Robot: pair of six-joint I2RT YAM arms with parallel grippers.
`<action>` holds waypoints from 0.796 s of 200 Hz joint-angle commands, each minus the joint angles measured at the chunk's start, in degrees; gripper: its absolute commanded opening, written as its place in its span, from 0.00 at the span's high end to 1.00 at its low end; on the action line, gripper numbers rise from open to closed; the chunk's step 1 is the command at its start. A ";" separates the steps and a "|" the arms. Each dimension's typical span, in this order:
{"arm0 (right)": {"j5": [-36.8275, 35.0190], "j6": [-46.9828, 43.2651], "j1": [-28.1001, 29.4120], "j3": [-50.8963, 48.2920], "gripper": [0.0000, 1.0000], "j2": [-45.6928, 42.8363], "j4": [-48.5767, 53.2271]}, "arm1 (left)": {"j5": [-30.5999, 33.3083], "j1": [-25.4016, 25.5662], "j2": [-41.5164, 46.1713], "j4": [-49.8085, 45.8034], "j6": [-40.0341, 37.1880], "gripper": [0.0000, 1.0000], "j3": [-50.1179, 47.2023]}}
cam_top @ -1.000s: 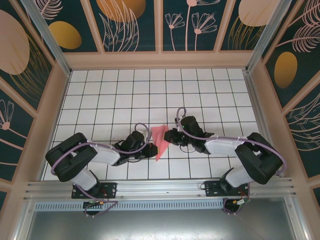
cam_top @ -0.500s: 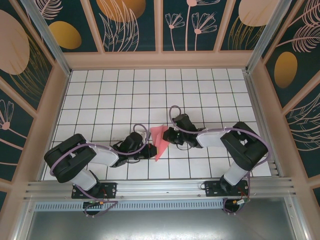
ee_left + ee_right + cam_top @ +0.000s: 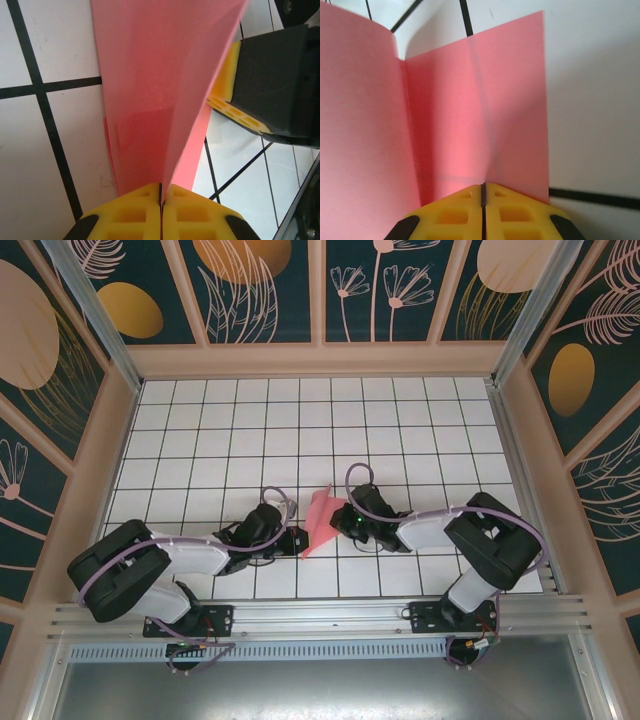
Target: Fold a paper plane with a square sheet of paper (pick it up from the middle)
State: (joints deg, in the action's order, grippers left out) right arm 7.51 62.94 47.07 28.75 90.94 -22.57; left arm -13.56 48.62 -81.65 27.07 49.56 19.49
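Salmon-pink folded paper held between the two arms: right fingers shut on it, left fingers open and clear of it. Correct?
Not quite. The left fingers are shut on the salmon-pink folded paper too: the left wrist view shows it pinched in their closed seam. The right fingers are shut on it, as you said.

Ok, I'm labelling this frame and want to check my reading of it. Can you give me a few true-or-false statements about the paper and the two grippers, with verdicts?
1. The left gripper and the right gripper are both shut on the pink paper. True.
2. The paper is an unfolded square lying flat. False: it is creased, and its panels stand at angles to each other.
3. The paper sits by the far edge of the table. False: it is towards the near edge, between the two arms.
4. In the left wrist view, a finger of the right gripper shows beside the paper. True.
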 commanded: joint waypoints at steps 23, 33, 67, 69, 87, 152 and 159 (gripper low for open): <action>-3.26 0.75 1.08 -0.58 0.88 -1.65 3.88 | -4.06 -0.46 -3.86 -2.34 -3.12 0.93 2.75; -3.14 -1.84 0.49 0.73 0.86 -2.31 5.96 | -5.00 -0.41 -5.23 -2.20 -2.74 0.93 3.08; -1.64 -9.91 -1.88 4.20 0.84 -6.93 12.26 | -6.74 -0.43 -7.07 0.01 -1.58 0.93 3.10; -1.58 -10.15 -1.89 4.20 0.84 -7.36 12.34 | -6.74 -0.41 -7.15 -0.02 -1.44 0.93 3.12; 0.98 -10.80 -1.72 2.83 0.83 -10.48 10.02 | -7.35 -0.45 -7.77 1.05 -0.77 0.94 3.03; 8.20 -6.61 1.71 -0.19 0.86 -9.26 -4.01 | -10.88 -0.82 -12.02 6.87 4.63 0.94 1.99; 8.31 -6.21 1.73 -0.10 0.86 -8.35 -4.82 | -10.86 -0.92 -12.13 7.03 4.76 0.94 1.80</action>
State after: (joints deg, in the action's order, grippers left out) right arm 13.45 55.24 48.21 29.15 80.27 -21.56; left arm -22.33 47.00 -90.50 31.59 51.75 21.96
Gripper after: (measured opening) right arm 0.144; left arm 0.060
